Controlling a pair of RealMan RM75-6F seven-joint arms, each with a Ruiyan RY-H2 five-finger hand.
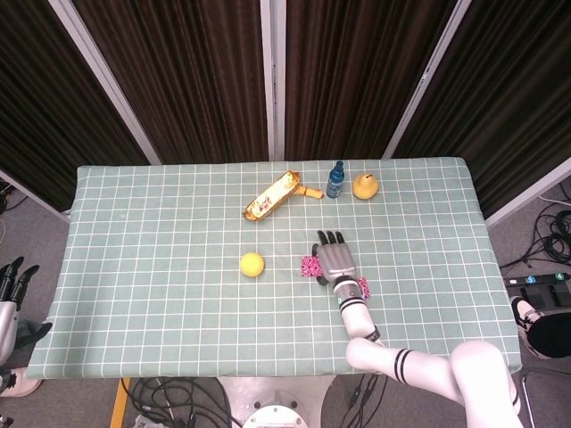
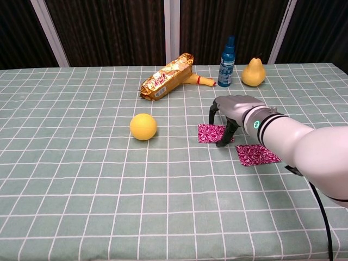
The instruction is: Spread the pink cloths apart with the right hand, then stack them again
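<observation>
Head view. Table covered in a green cloth with a white grid (image 1: 161, 267). Right hand (image 1: 335, 260), grey metal with dark fingers, lies palm down near the table's middle, fingers pointing to the far edge. Pink patterned cloth, first piece (image 1: 310, 266), shows at the hand's left side, partly under it. Pink patterned cloth, second piece (image 1: 361, 287), shows just beside the wrist on the other side; the two pieces lie apart. Yellow ball (image 1: 252, 263) sits well to the left of the hand. Along the far side: gold foil snack packet (image 1: 271, 195), blue spray bottle (image 1: 335, 179), yellow pear (image 1: 364, 185). Left hand (image 1: 11, 290) hangs off the table's left edge, fingers straight and apart, holding nothing.

Chest view. Right hand (image 2: 232, 112) arches over the first cloth (image 2: 209, 132), fingertips (image 2: 222, 142) pressed down at its near edge, fingers curved and spread, gripping nothing. Second cloth (image 2: 257, 154) lies flat near the forearm, separate from the first. Ball (image 2: 143, 126), packet (image 2: 167, 76), bottle (image 2: 226, 56) and pear (image 2: 254, 73) stand as listed above.
</observation>
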